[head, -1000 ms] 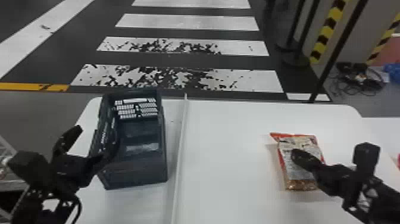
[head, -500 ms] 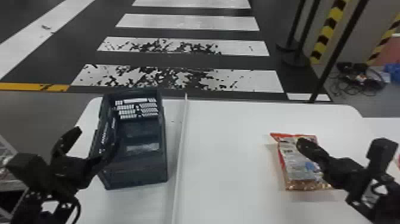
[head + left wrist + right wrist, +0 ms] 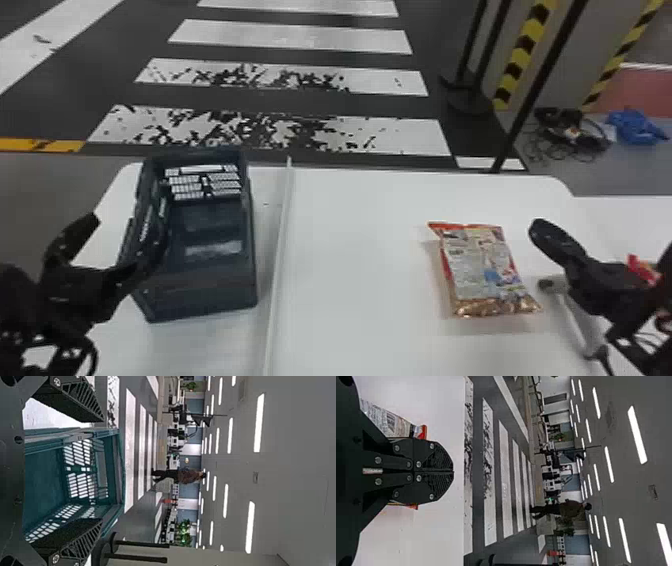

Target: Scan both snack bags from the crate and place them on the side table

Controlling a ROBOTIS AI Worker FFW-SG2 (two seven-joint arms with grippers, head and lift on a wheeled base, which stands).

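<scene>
Your right gripper (image 3: 453, 471), pressed together near the snack bag (image 3: 482, 270), could shove it if lowered. Your left gripper (image 3: 102, 470), spread, might bump the crate (image 3: 202, 292).

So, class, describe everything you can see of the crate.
The crate looks like rigid plastic, dark blue-grey in one view, teal in another. It is an open-topped box with grid-like openings in its far wall and a side wall. It stands upright on the white table, left of a pale strip. Whether the left gripper touches it, I cannot tell.
</scene>
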